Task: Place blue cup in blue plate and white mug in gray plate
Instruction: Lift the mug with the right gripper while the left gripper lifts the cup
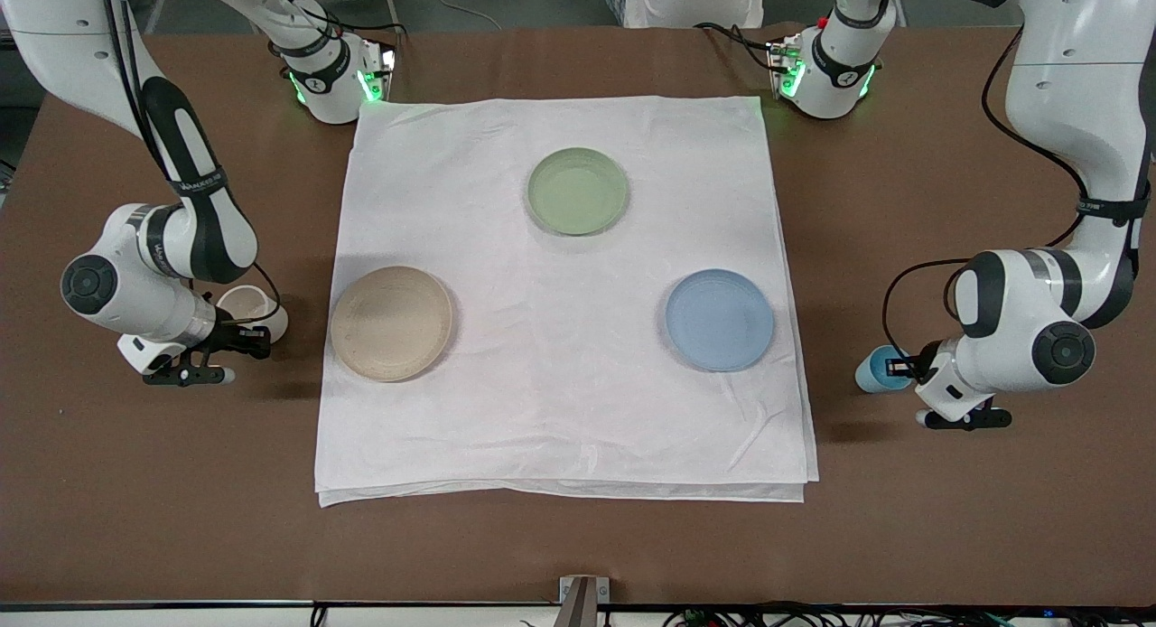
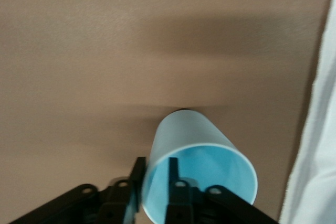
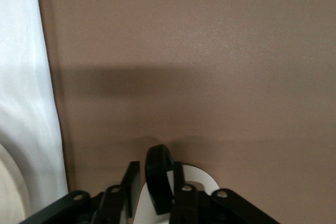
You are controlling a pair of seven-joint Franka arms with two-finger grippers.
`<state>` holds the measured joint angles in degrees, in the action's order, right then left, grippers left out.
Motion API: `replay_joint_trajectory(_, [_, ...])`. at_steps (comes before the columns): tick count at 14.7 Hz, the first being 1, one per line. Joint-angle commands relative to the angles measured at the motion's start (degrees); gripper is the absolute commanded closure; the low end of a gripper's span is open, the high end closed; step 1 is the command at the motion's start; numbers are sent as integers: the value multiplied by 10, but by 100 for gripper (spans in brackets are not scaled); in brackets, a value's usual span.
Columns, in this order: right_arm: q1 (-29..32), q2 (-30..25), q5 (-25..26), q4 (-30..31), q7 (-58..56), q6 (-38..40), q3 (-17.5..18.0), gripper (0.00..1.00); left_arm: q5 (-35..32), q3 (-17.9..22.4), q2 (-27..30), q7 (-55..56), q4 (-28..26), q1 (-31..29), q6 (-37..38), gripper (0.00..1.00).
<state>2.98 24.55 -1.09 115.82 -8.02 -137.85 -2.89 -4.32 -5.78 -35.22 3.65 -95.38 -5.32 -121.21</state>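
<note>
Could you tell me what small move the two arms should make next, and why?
Probably lift both straight up. The left gripper is closing on the blue cup's wall and the right gripper on the mug's handle, yet both cups sit over bare table beside the cloth, not on the blue plate or gray plate. Lifting clears the plate rims before carrying.

Creased white cloth [image 1: 560, 338], matte plates, seemingly smooth plastic blue cup [image 2: 197, 169].

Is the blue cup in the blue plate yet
No. The blue cup is off the cloth at the left arm's end, its wall between the left gripper's still-open fingers; the blue plate holds nothing.
</note>
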Motion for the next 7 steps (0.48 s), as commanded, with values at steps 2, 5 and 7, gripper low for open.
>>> replay_joint_trajectory(2, [9, -18, 1, -19, -17, 50, 6, 100, -12, -41, 58, 64, -2, 11, 66, 100])
replay_joint_trajectory(5, [-2, -27, -19, -91, 14, 182, 11, 100, -10, -105, 89, 135, -1, 8, 115, 100])
replay_joint_trajectory(7, [-40, -44, -60, -87, 71, 198, 11, 100, -9, -147, 90, 180, -4, 9, 127, 100])
